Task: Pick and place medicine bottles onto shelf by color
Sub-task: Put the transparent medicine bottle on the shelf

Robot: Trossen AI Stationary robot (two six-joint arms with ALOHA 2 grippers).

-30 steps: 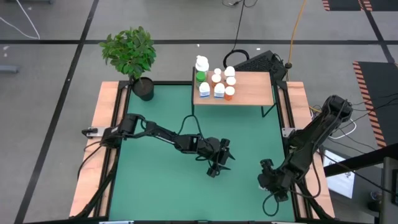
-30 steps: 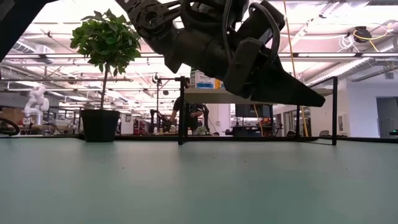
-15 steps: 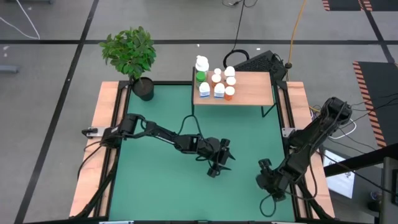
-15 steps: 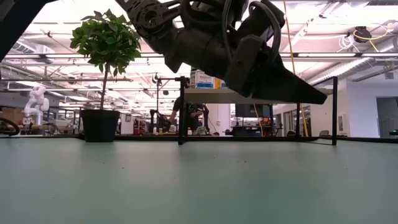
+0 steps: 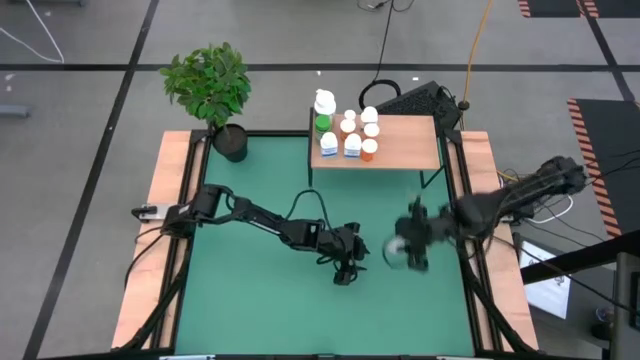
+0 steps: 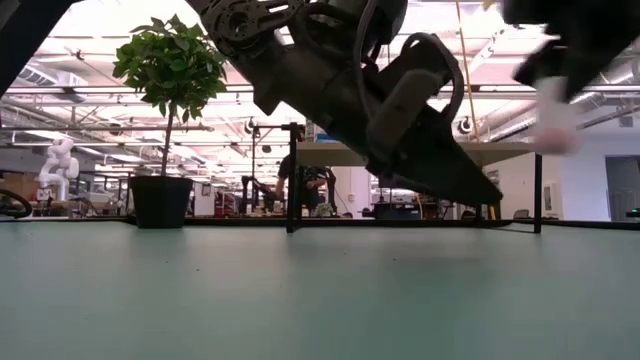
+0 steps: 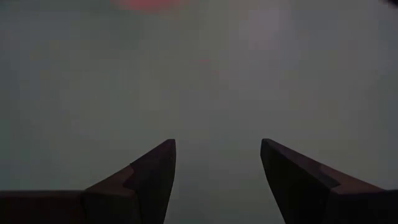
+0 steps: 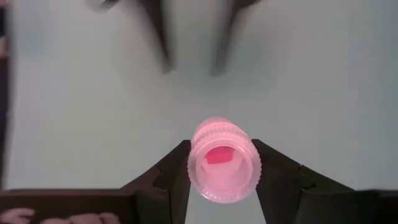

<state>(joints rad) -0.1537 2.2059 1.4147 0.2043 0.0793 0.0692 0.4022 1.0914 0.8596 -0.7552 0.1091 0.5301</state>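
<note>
My right gripper (image 5: 400,250) hangs over the mat right of centre, shut on a small medicine bottle with a pink ribbed cap (image 8: 222,165), a pale blur in the low view (image 6: 556,118). My left gripper (image 5: 346,272) is at the mat's centre, slanting down, open with only green mat between its fingers (image 7: 217,146). The shelf (image 5: 405,142) stands at the far edge on thin dark legs. Several white bottles with green, blue and orange parts (image 5: 346,130) stand on its left half. My right gripper pinches the bottle between its two fingers at the pink cap's ribbed sides (image 8: 194,163). The fingers come slanting down from the table's right side. The cap's top faces the wrist camera. The bottle is lifted clear of the mat.
A potted green plant (image 5: 210,85) stands at the far left corner of the mat (image 5: 250,300). Wooden rails (image 5: 160,220) run along the mat's left and right sides. The shelf's right half (image 5: 418,135) is bare wood.
My right gripper has swung from the near right corner toward the table's middle and risen, and the pink-capped bottle now shows between its fingers. My left gripper has stayed in place but rolled, its fingers tipping lower toward the mat.
</note>
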